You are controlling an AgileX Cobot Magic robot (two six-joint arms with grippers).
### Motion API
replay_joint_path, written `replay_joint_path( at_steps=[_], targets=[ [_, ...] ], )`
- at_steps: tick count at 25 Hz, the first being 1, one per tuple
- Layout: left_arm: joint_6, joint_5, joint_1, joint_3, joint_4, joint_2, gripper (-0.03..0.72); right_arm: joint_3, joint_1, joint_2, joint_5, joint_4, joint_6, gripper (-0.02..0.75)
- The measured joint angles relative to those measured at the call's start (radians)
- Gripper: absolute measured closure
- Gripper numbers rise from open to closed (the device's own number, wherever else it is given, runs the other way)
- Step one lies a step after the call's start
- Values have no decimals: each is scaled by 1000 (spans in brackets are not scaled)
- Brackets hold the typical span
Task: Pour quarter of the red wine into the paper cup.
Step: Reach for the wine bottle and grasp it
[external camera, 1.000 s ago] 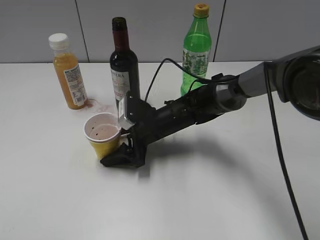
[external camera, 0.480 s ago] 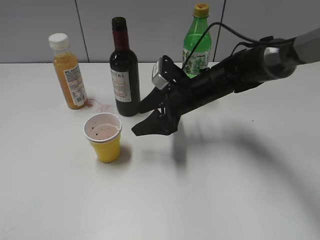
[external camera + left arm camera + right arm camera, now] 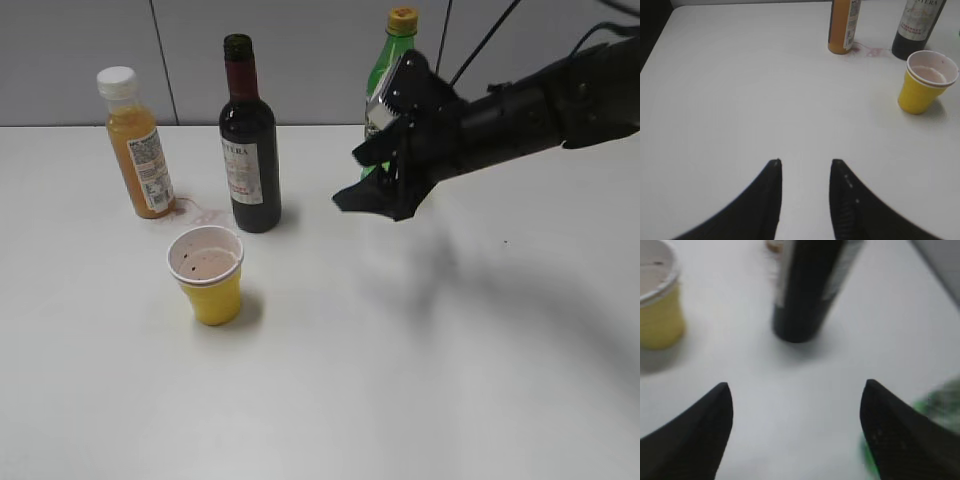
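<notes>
The red wine bottle [image 3: 249, 150], dark glass with a maroon neck and white label, stands upright and uncapped at the back of the white table; it also shows in the right wrist view [image 3: 810, 285] and the left wrist view [image 3: 916, 25]. The yellow paper cup [image 3: 209, 275] stands in front of it, with pinkish liquid inside; it shows in the left wrist view [image 3: 925, 82] and the right wrist view [image 3: 657, 300]. My right gripper [image 3: 362, 180] is open and empty, in the air right of the wine bottle. My left gripper [image 3: 805, 162] is open and empty over bare table, far from the cup.
An orange juice bottle [image 3: 138, 145] with a white cap stands at the back left. A green soda bottle [image 3: 393, 90] stands behind my right gripper. A reddish spill [image 3: 200, 213] lies between the juice and wine bottles. A grey wall runs behind the table [image 3: 400, 380].
My right gripper has let go of the paper cup, lifted off the table and moved back to the right. The cup and bottles have stayed in place.
</notes>
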Motion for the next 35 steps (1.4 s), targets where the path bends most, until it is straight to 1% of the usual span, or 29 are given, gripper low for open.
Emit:
replay_joint_path(
  at_steps=[2, 5, 7, 8, 9, 10, 12, 14, 15, 17, 18, 20, 21, 22, 24, 26, 28, 31, 33, 35],
  targets=[
    [-1, 0, 0, 0, 0, 0, 449, 21, 0, -75, 179, 1, 0, 140],
    [0, 0, 0, 0, 0, 0, 449, 53, 0, -169, 512, 9, 0, 143],
    [0, 0, 0, 0, 0, 0, 449, 57, 0, -214, 765, 71, 0, 143],
    [0, 0, 0, 0, 0, 0, 449, 54, 0, -235, 863, 112, -1, 143],
    [-1, 0, 0, 0, 0, 0, 449, 49, -1, -249, 971, 176, -10, 143],
    [1, 0, 0, 0, 0, 0, 449, 39, -4, -259, 1061, 261, -48, 143],
    [0, 0, 0, 0, 0, 0, 449, 4, -23, -265, 1177, 482, -214, 148],
    [0, 0, 0, 0, 0, 0, 449, -46, -53, -263, 1278, 801, -478, 165],
    [0, 0, 0, 0, 0, 0, 449, -84, -76, -257, 1326, 939, -608, 172],
    [0, 0, 0, 0, 0, 0, 449, -171, -130, -240, 1454, 1251, -805, 182],
    [-1, 0, 0, 0, 0, 0, 449, -224, -165, -229, 1528, 1383, -893, 184],
    [1, 0, 0, 0, 0, 0, 449, -320, -234, -208, 1665, 1568, -1010, 186],
    [0, 0, 0, 0, 0, 0, 449, -366, -255, -204, 1731, 1627, -1045, 186],
    [-1, 0, 0, 0, 0, 0, 449, -406, -276, -199, 1779, 1654, -1066, 186],
    [0, 0, 0, 0, 0, 0, 449, -461, -295, -198, 1835, 1670, -1085, 186],
    [-1, 0, 0, 0, 0, 0, 449, -483, -299, -209, 1846, 1686, -1093, 186],
    [-1, 0, 0, 0, 0, 0, 449, -475, -299, -239, 1850, 1758, -1118, 186],
    [-1, 0, 0, 0, 0, 0, 449, -415, -299, -329, 1853, 1843, -1152, 186],
    [0, 0, 0, 0, 0, 0, 449, -343, -299, -417, 1856, 1845, -1157, 186],
    [-1, 0, 0, 0, 0, 0, 449, -261, -299, -503, 1859, 1823, -1160, 186]
  ],
)
